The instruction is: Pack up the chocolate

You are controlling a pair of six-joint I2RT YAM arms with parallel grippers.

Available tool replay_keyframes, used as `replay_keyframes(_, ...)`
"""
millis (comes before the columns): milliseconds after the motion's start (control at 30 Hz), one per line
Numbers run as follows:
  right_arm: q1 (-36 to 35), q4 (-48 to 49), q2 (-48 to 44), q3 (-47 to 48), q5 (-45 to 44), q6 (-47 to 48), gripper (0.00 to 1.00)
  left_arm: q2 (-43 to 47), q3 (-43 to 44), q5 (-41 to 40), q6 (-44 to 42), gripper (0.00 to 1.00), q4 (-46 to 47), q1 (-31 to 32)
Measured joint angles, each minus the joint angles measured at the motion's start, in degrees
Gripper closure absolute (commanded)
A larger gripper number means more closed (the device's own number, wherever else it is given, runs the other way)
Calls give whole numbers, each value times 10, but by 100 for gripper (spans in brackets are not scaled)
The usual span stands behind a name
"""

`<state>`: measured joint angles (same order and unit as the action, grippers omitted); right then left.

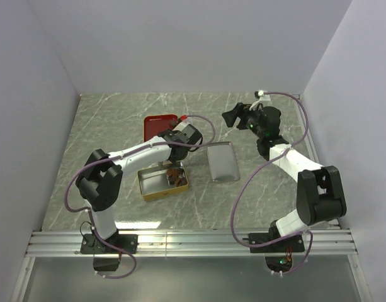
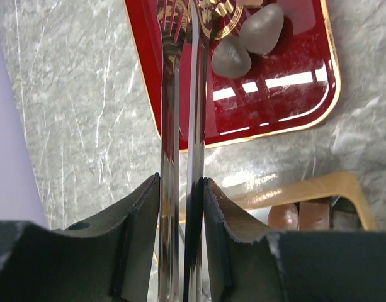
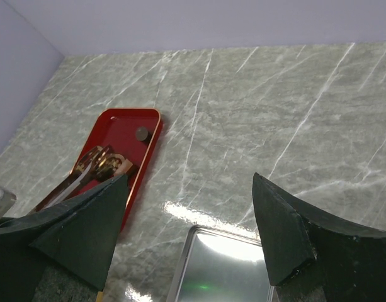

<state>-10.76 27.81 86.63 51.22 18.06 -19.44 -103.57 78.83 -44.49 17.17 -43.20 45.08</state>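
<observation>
Two dark chocolate pieces (image 2: pixel 230 58) lie in the red tray (image 2: pixel 274 107), just right of the tongs' gold tips. Several more chocolate pieces (image 1: pixel 175 175) sit in the gold tin (image 1: pixel 156 185), whose rim (image 2: pixel 318 187) shows below the tray. My left gripper (image 2: pixel 181 182) holds a pair of metal tongs (image 2: pixel 170 94) that reach over the tray; the tongs' arms stand slightly apart. In the right wrist view a single chocolate (image 3: pixel 142 133) lies on the tray (image 3: pixel 123 126) past the tongs (image 3: pixel 95 165). My right gripper (image 3: pixel 189 177) hangs open and empty above the table.
A silver tin lid (image 1: pixel 222 162) lies flat right of the gold tin, directly under the right gripper (image 1: pixel 233 116) in its wrist view as the lid (image 3: pixel 224 270). White walls close in the marble table on three sides.
</observation>
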Motion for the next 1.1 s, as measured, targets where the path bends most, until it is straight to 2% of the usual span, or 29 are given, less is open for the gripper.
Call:
replay_keyframes(833, -3, 0, -8, -3, 0, 0, 14, 45, -6, -35, 39, 60, -52, 12)
replay_keyframes(1100, -3, 0, -10, -3, 0, 0, 14, 58, -7, -13, 37, 59, -54, 13)
